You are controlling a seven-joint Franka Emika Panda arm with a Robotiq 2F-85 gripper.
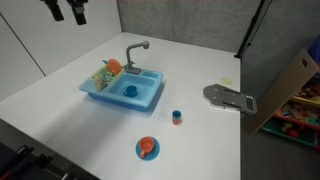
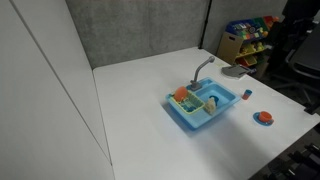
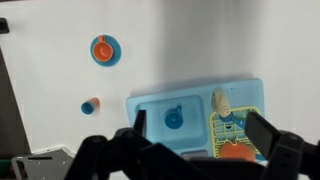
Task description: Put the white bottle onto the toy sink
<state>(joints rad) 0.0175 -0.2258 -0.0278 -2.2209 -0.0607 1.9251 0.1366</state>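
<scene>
The light blue toy sink fills the lower middle of the wrist view and shows in both exterior views, with its grey faucet at the back. The white bottle, tiny and whitish-tan, lies on the sink at the top edge of the side rack. My gripper is open and empty, high above the sink, with one finger over the basin side and the other over the rack side. In an exterior view it hangs at the top edge, well above the table.
An orange piece lies in the rack. A small blue-and-red cylinder and an orange piece with a blue disc stand on the white table beside the sink. A grey flat object lies near the table edge.
</scene>
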